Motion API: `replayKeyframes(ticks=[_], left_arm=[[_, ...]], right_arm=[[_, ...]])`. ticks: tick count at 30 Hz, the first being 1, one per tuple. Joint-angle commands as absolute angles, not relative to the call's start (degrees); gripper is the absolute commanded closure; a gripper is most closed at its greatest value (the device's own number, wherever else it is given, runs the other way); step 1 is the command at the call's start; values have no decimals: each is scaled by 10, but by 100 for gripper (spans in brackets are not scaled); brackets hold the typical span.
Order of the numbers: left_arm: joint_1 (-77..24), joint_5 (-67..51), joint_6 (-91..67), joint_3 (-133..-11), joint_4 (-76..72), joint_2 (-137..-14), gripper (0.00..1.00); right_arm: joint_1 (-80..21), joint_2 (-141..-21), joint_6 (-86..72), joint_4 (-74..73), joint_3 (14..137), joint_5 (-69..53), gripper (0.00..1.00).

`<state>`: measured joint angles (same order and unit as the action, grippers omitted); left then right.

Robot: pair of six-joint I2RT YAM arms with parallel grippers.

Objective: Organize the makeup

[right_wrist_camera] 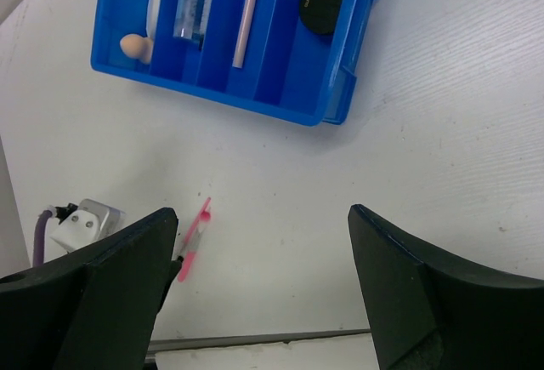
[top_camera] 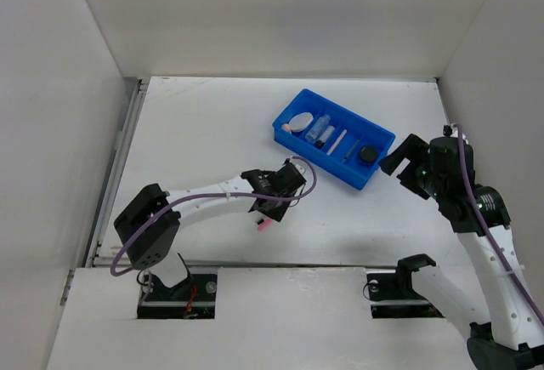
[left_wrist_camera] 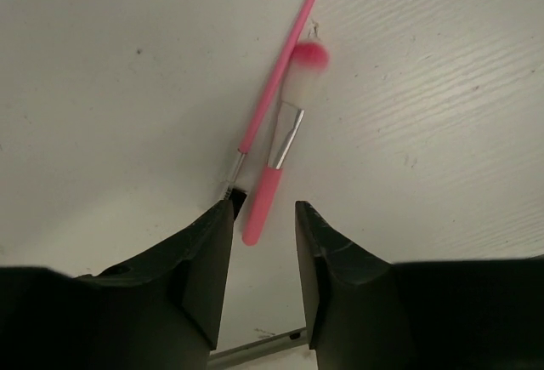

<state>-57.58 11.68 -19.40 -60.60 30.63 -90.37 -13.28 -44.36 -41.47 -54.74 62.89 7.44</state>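
- Step in hand: pick-up of the brush (left_wrist_camera: pixel 285 132), one of two pink items outside the tray (right_wrist_camera: pixel 212 96).
- Location: the brush lies flat on the table (left_wrist_camera: pixel 425 89) close alongside the thin wand (left_wrist_camera: pixel 272 72), seemingly touching it at the bristles. Both are well apart from the tray.
- State of left gripper (left_wrist_camera: pixel 263 213): it sits low over the brush's handle end, jaws partly apart, one on each side of the handle. I see no pinch yet.
- State of right gripper (right_wrist_camera: pixel 262 215): jaws spread wide with nothing between them, near the tray's right end.
- Tray contents: sponge (right_wrist_camera: pixel 133 45), vials (right_wrist_camera: pixel 194 0), stick (right_wrist_camera: pixel 246 17), compact (right_wrist_camera: pixel 323 0).
- Next move, as I judge it: clamp the handle alone, lift straight, and carry it to a slot. The wand's dark tip lies just beside one finger, so I must avoid dragging it.
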Motion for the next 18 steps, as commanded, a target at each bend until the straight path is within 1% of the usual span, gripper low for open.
replayKeyframes(ticks=[1, 3, 8, 12, 16, 18], left_arm=[[-580, 120, -214, -589, 303, -907, 70], [-580, 96, -214, -584, 291, -925, 71], [-580, 96, -208, -595, 291, -963, 73], [-580, 101, -214, -595, 286, -980, 77], [-580, 106, -214, -601, 286, -1007, 77], [-580, 84, -207, -614, 287, -1018, 81]], right_arm=[[-131, -442, -418, -512, 634, 68, 12], [-131, -442, -418, -512, 634, 68, 12], [-131, -442, -418, -512, 634, 68, 12], [-131, -442, -418, -512, 634, 68, 12], [-131, -442, -418, -512, 628, 68, 12], [-131, -442, -418, -512, 628, 68, 12]])
